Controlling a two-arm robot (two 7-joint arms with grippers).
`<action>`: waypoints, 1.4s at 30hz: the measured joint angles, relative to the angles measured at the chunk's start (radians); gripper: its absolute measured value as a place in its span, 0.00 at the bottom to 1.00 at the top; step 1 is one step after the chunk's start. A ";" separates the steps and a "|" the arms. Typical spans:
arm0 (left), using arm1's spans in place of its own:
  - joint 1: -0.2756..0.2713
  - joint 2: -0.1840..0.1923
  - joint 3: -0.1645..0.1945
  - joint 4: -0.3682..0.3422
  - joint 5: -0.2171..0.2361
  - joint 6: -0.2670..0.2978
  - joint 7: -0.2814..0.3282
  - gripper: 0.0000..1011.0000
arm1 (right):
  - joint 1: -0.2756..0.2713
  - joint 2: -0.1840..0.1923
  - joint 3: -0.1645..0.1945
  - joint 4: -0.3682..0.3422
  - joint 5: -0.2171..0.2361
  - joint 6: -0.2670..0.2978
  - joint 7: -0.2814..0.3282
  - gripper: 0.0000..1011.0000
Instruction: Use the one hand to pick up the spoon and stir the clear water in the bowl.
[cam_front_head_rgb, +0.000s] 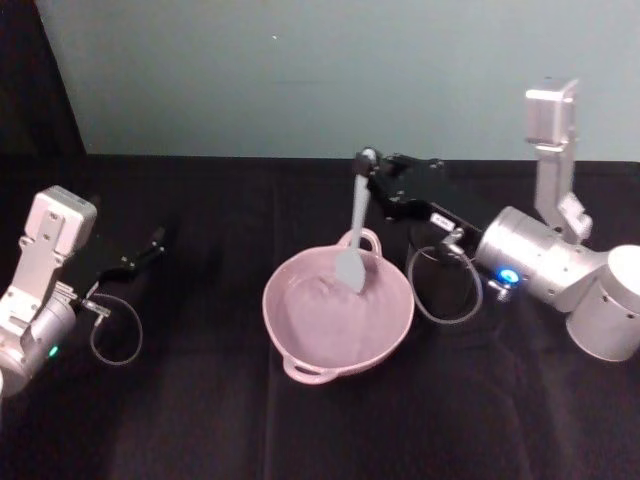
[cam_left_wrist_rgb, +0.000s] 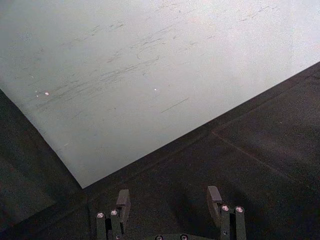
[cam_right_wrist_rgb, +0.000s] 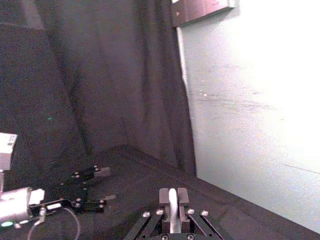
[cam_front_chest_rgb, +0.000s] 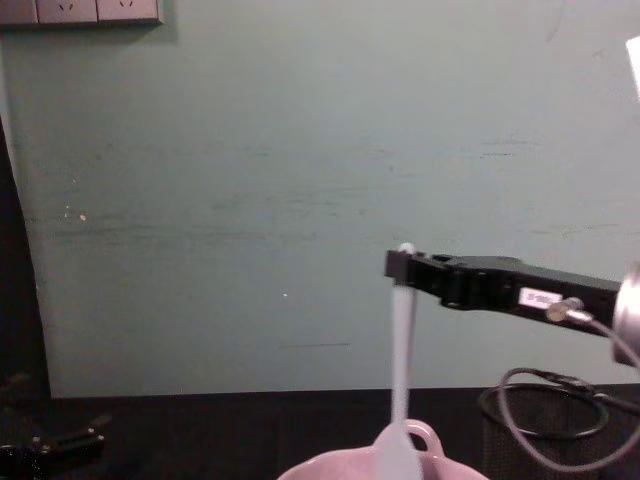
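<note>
The pale pink bowl (cam_front_head_rgb: 404, 322) sits at the table's middle, and its loop handle (cam_front_chest_rgb: 424, 436) shows in the chest view. My right gripper (cam_front_head_rgb: 366, 160) reaches in from the right above the bowl's far rim, shut on the top of the white spoon (cam_front_head_rgb: 357, 215). The spoon hangs nearly upright with its flat head down inside the bowl. From the chest the right gripper (cam_front_chest_rgb: 402, 264) holds the spoon (cam_front_chest_rgb: 401, 345) high over the bowl's rim (cam_front_chest_rgb: 330, 467). The right wrist view has the spoon handle (cam_right_wrist_rgb: 172, 210) clamped between the fingers (cam_right_wrist_rgb: 165, 196). My left gripper (cam_front_head_rgb: 152, 244) is parked at the far left, open and empty (cam_left_wrist_rgb: 170, 204).
A black wire-mesh cup (cam_front_chest_rgb: 590, 445) stands to the right of the bowl, behind a grey cable loop (cam_front_head_rgb: 445, 285). The black table (cam_front_head_rgb: 200, 420) runs back to a pale green wall. A dark curtain hangs at the far left.
</note>
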 joint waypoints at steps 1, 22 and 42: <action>0.000 0.000 0.000 0.000 0.000 0.000 0.000 1.00 | 0.000 0.000 0.000 0.000 0.000 0.000 0.000 0.10; 0.000 0.000 0.000 0.000 0.000 0.000 0.000 1.00 | -0.099 0.073 -0.013 -0.199 -0.037 0.067 -0.016 0.10; 0.000 0.000 0.000 0.000 0.000 0.000 0.000 1.00 | 0.018 -0.049 -0.072 -0.011 -0.017 0.012 0.045 0.10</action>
